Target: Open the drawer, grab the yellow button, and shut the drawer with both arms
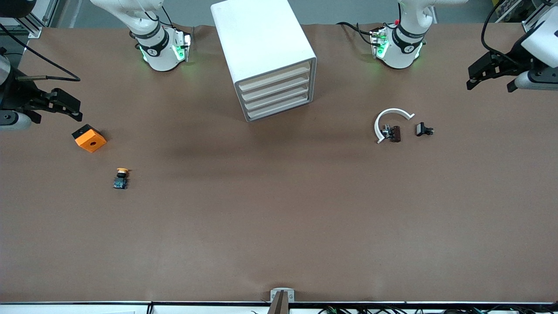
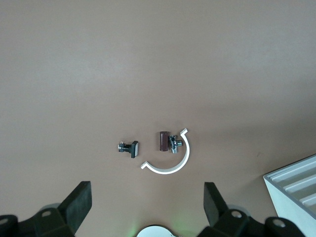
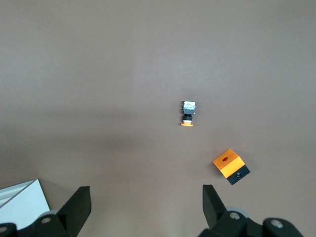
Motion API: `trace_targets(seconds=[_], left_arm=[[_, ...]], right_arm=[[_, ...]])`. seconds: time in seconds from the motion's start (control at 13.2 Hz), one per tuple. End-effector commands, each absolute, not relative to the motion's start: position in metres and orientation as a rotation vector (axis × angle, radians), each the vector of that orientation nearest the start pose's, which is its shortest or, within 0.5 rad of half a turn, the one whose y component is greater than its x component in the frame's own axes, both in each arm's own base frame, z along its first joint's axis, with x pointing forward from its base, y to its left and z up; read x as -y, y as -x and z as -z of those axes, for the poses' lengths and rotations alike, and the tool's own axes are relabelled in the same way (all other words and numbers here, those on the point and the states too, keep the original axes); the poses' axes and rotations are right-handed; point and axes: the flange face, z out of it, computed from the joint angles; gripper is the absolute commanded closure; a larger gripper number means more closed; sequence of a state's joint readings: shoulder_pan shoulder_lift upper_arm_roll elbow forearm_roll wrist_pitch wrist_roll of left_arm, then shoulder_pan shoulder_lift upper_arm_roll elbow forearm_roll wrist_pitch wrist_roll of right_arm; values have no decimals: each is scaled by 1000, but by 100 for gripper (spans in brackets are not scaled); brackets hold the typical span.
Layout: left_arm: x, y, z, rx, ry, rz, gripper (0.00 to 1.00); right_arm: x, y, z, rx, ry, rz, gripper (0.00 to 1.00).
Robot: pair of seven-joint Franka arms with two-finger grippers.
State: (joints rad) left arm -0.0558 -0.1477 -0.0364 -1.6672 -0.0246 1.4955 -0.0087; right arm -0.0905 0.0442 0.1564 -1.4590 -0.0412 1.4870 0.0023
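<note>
The white cabinet [image 1: 261, 48] stands mid-table between the arms' bases. Its four beige drawer fronts [image 1: 279, 93] are all shut; which one is the task's drawer I cannot tell. The button [image 1: 121, 178], with a yellow-orange cap, lies on its side on the table toward the right arm's end; the right wrist view also shows the button [image 3: 187, 113]. My right gripper [image 1: 72, 107] hangs open and empty above the table near that end, as my right gripper [image 3: 146, 192] also shows in its wrist view. My left gripper [image 1: 479, 76] hangs open and empty at the left arm's end, seen as the left gripper [image 2: 147, 192] in its own view.
An orange square block [image 1: 89, 138] lies farther from the front camera than the button. A white arc [image 1: 390, 120] with a small dark part [image 1: 394, 133] and another black part [image 1: 423, 129] lie toward the left arm's end. The cabinet's corner [image 2: 296, 187] shows in the left wrist view.
</note>
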Motion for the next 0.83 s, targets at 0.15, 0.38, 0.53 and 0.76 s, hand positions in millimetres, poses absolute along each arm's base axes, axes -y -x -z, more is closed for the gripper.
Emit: trace_targets(seconds=[0.15, 0.38, 0.53, 0.76], left_arm=[[60, -501, -643, -180, 3161, -32, 0], [65, -503, -639, -188, 3152, -30, 0], [61, -504, -639, -176, 3153, -33, 0], [57, -505, -639, -164, 3152, -30, 0]], right_arm=[[-31, -561, -660, 102, 3161, 14, 0], [-32, -560, -660, 100, 3152, 16, 0], [-34, -562, -659, 105, 3150, 16, 0], [-38, -562, -659, 115, 3149, 19, 0]])
